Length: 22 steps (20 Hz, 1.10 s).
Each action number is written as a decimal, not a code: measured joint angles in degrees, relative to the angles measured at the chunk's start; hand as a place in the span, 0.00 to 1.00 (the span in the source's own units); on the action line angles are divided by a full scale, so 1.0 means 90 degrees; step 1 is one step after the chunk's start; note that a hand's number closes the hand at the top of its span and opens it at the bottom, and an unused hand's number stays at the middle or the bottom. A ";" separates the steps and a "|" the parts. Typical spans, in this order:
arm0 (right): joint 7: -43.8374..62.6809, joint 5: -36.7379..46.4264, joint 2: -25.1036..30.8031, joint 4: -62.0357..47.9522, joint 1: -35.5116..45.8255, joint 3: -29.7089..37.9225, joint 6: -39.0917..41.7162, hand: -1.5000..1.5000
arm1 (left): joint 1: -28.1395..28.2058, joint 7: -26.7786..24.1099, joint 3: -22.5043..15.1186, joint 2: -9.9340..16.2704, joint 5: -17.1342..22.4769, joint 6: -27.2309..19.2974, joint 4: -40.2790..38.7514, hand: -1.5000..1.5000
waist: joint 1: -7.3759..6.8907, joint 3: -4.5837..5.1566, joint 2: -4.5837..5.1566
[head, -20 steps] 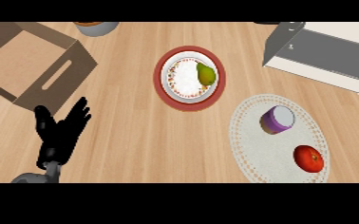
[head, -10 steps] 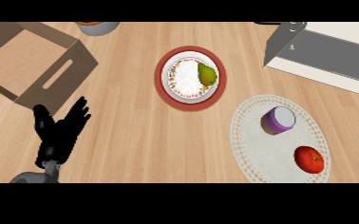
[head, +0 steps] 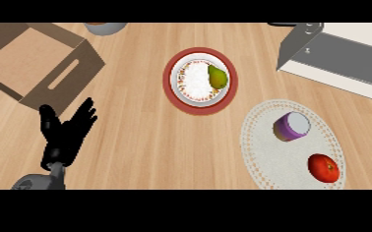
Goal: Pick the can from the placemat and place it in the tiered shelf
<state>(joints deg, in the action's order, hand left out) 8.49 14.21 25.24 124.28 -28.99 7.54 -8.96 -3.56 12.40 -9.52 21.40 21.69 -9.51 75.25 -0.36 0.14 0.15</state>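
A purple can [head: 291,126] with a pale lid stands upright on the round cream placemat [head: 270,147] at the lower right. The grey tiered shelf [head: 327,54] sits at the upper right, running out of view. My left hand [head: 65,135] rests open at the lower left, fingers up, far from the can. My right hand shows nowhere.
A red tomato [head: 324,168] lies on the placemat below the can. A red plate [head: 200,80] in the middle holds a white dish with a green pear [head: 217,76]. A cardboard box [head: 44,61] stands at the upper left, a grey bowl [head: 106,27] at the top edge.
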 measured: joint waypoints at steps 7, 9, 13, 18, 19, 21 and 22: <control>0.1824 0.1461 -0.0248 -0.0178 0.1012 -0.0927 0.0150 0.00 | -0.0001 0.0074 0.0054 -0.0150 -0.0182 -0.0030 0.0048 0.50 | -0.0010 -0.0010 -0.0005; 0.2215 0.1798 -0.0337 -0.0238 0.1280 -0.1148 0.0295 0.00 | 0.0055 0.0123 0.0056 -0.0206 -0.0252 -0.0049 0.0114 0.50 | -0.0004 -0.0012 -0.0009; 0.2463 0.2413 -0.0600 -0.0559 0.1468 -0.1468 0.0377 0.00 | 0.0031 0.0171 0.0261 -0.0186 -0.0278 0.0117 0.0105 0.50 | 0.0020 -0.0013 -0.0014; 0.2843 0.3098 -0.1034 -0.1003 0.1805 -0.1693 0.0350 0.00 | 0.0041 0.0284 0.0433 -0.0257 -0.0406 0.0229 0.0178 0.50 | 0.0031 -0.0014 -0.0017; 0.2955 0.3253 -0.1111 -0.0976 0.1837 -0.1754 0.0354 0.00 | 0.0006 0.0218 0.0434 -0.0343 -0.0477 0.0218 0.0052 0.50 | 0.0037 -0.0017 -0.0016; 0.2984 0.3321 -0.1131 -0.1079 0.1919 -0.1626 0.0419 0.00 | 0.0034 0.0112 0.0584 -0.0301 -0.0476 0.0412 -0.0061 0.50 | 0.0040 -0.0015 -0.0016; 0.2994 0.3467 -0.1230 -0.1198 0.1982 -0.1681 0.0349 0.00 | 0.0080 0.0034 0.0584 -0.0358 -0.0532 0.0434 -0.0102 0.50 | 0.0040 -0.0015 -0.0018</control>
<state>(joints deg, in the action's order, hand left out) 35.44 45.42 14.17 113.50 -11.15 -7.59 -5.82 -2.85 12.70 -4.26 18.18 16.91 -5.60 74.33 0.00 0.01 -0.01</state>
